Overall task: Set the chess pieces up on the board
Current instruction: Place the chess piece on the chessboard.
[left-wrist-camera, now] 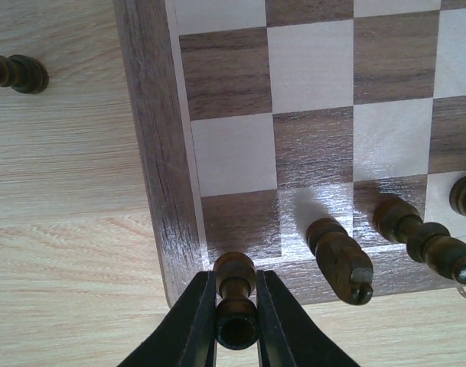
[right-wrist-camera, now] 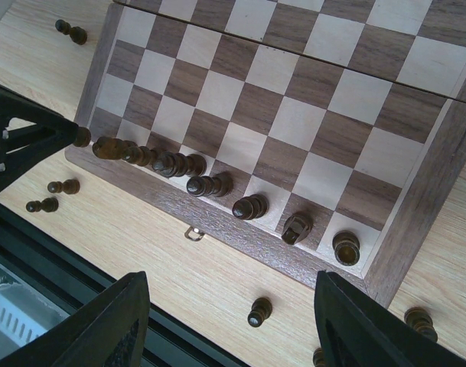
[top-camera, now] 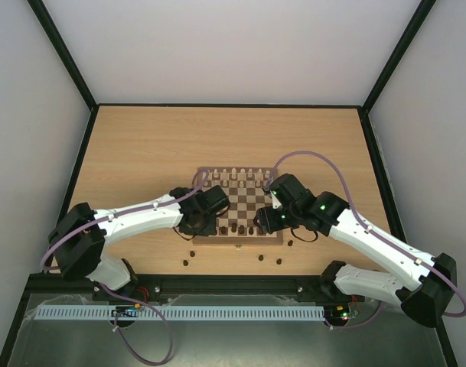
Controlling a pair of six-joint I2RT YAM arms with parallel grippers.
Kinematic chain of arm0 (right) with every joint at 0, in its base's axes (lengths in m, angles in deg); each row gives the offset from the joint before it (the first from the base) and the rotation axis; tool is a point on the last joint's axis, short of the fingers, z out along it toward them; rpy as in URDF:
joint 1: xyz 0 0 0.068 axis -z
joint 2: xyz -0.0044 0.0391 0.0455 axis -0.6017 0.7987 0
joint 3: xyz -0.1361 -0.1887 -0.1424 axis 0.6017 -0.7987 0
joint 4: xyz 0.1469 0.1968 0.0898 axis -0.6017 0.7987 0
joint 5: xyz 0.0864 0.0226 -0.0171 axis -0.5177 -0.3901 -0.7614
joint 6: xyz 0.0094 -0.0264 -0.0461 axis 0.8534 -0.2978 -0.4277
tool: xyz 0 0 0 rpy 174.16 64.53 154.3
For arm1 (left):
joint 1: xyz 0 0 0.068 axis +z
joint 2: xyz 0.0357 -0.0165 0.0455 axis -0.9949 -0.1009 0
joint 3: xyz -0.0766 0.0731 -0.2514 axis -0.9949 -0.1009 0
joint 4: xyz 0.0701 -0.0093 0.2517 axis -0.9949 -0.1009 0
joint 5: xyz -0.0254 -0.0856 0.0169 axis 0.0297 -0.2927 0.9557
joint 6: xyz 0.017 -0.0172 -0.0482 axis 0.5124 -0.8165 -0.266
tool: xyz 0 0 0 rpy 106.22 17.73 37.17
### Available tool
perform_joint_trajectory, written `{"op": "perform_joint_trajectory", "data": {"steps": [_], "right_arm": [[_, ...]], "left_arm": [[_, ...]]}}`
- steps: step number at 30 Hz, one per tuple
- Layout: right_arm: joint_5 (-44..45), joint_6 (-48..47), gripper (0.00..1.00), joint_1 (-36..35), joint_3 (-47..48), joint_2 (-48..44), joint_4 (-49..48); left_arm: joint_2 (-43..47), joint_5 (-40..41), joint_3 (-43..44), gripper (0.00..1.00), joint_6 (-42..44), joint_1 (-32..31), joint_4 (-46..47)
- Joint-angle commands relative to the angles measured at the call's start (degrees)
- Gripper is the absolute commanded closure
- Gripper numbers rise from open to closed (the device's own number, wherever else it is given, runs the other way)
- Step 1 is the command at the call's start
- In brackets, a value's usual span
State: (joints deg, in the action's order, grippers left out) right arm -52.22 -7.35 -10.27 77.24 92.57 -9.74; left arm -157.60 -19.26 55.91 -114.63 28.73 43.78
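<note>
One dark piece (left-wrist-camera: 236, 284) sits clenched in your left jaws, over the board's (left-wrist-camera: 152, 153) near-left corner, its corner square (left-wrist-camera: 240, 222) bare. Lower it upright there, then let go. Your right jaws hang released and empty near the board's right side.

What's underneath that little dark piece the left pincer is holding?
The dark piece, clamped in the left pincer, sits over the brown rim of the board by the dark corner square. The piece itself hides the spot beneath, so contact cannot be judged.
</note>
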Motion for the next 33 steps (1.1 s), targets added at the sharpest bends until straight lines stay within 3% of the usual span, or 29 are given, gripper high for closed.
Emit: {"op": "perform_joint_trajectory", "data": {"steps": [1,33], "right_arm": [[0.18,-0.43,0.40,-0.13,-0.42,-0.35,1.29],[-0.42,-0.57,0.40,-0.12,-0.77,-0.33,1.01]], "left_arm": [[-1.29,0.74,0.81,0.89,0.52,-0.15,0.42],[-4.57,1.73,2.30,0.86,2.48,0.73,1.66]]}}
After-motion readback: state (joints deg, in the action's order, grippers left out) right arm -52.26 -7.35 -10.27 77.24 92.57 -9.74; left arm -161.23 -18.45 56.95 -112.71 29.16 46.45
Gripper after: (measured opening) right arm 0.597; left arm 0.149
